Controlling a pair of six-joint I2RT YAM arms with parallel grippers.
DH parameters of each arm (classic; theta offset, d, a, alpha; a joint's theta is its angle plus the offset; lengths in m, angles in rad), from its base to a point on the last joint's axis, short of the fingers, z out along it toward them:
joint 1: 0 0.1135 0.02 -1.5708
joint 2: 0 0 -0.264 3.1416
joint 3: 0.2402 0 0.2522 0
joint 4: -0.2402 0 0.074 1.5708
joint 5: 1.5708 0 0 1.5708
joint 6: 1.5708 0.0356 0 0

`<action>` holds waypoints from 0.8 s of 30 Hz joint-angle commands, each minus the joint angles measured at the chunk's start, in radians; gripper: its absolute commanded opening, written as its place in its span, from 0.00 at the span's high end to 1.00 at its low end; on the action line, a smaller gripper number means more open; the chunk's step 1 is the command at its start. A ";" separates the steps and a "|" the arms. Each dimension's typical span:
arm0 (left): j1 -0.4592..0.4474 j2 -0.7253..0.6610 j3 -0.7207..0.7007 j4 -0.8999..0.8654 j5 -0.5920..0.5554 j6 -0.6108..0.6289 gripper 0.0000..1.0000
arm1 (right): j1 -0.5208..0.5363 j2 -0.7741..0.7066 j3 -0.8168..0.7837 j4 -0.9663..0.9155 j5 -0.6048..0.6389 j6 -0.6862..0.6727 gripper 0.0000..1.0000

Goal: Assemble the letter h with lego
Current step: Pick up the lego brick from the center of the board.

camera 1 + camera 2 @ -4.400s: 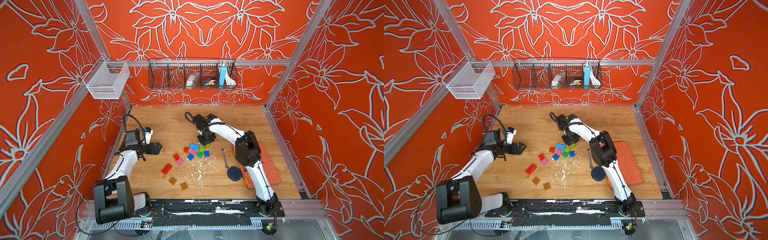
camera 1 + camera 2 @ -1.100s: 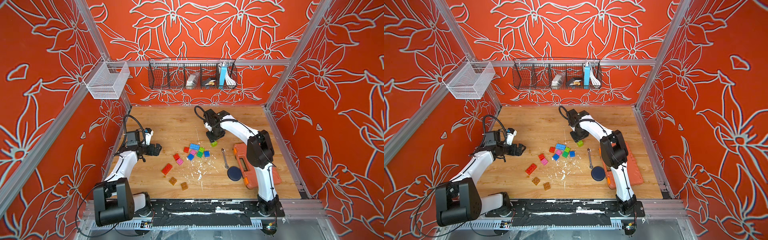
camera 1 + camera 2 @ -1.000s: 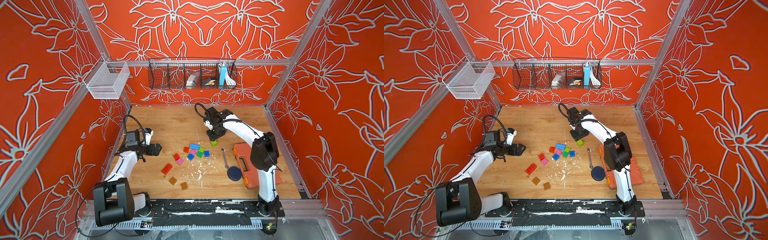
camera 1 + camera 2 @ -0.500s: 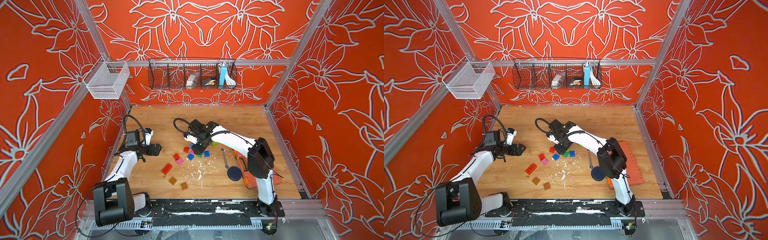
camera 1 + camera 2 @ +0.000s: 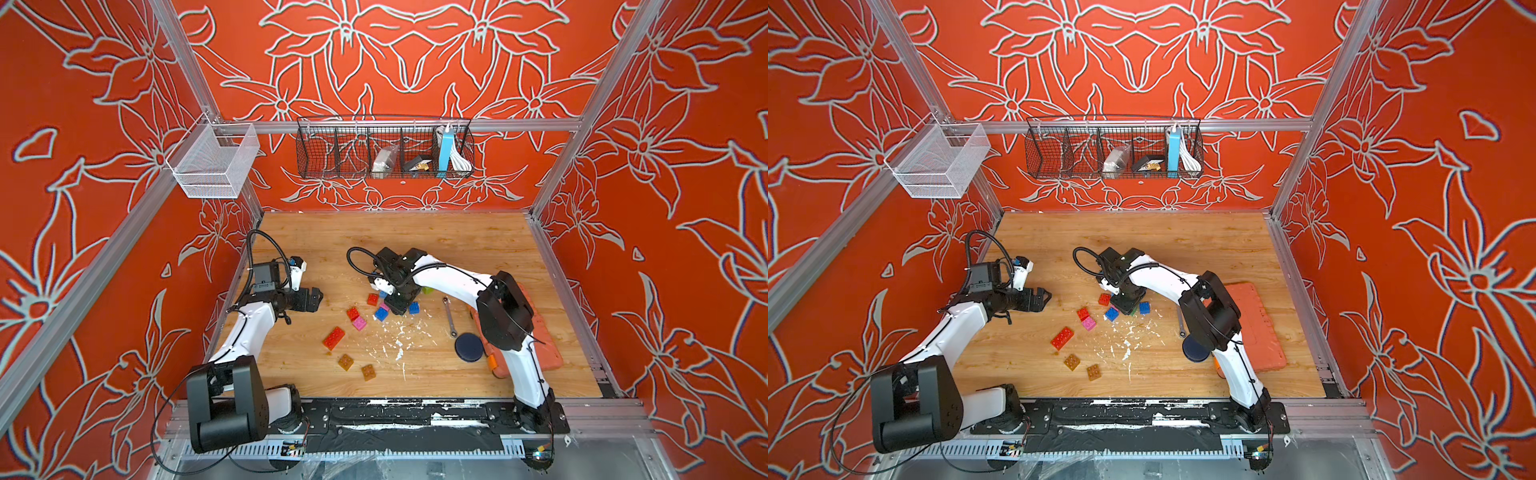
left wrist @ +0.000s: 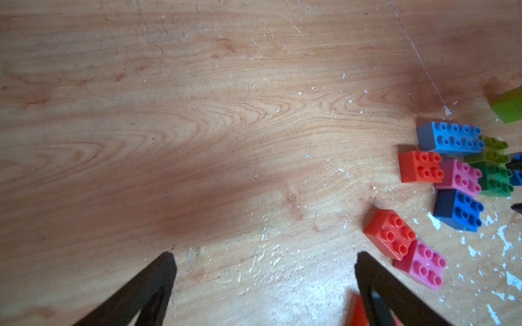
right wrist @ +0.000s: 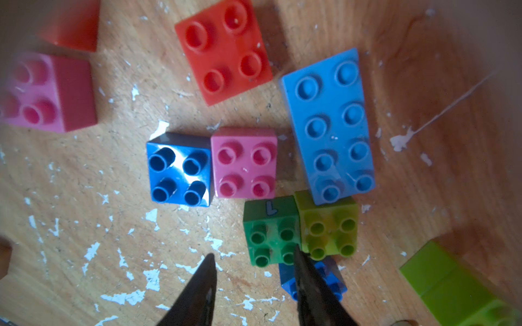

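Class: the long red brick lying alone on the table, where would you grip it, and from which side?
Probably grip the long red brick across its narrow width, at mid-length, from straight above: it lies flat, with bare table along both long sides.

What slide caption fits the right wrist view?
Open right tool poised over green brick, beside lime brick and long blue brick.

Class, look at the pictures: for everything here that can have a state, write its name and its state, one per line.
lego, scattered, mostly studs up, no h formed yet.
left end effector, open and empty, over the bare table.
right end effector, open and empty, above the lego cluster.
orange tool case, shut, lying flat.
white mesh basket, looks empty.
black wire basket, partly filled.
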State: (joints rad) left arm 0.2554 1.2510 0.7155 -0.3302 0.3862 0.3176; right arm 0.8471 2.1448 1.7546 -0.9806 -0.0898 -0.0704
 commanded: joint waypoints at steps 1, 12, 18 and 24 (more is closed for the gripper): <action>0.004 -0.015 -0.009 -0.003 -0.001 0.009 0.00 | 0.008 0.034 0.029 -0.025 0.044 -0.013 0.53; 0.003 -0.015 -0.010 0.000 0.004 0.010 0.00 | 0.031 0.057 0.031 -0.030 0.063 -0.003 0.53; 0.004 -0.017 -0.011 0.001 0.004 0.011 0.00 | 0.056 0.053 0.043 -0.029 0.042 0.016 0.55; 0.004 -0.021 -0.014 0.001 0.005 0.012 0.00 | 0.067 0.058 0.051 -0.032 0.051 0.033 0.59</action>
State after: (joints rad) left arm 0.2554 1.2499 0.7120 -0.3283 0.3862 0.3176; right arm 0.9062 2.1799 1.7721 -0.9882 -0.0433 -0.0532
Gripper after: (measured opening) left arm 0.995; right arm 0.412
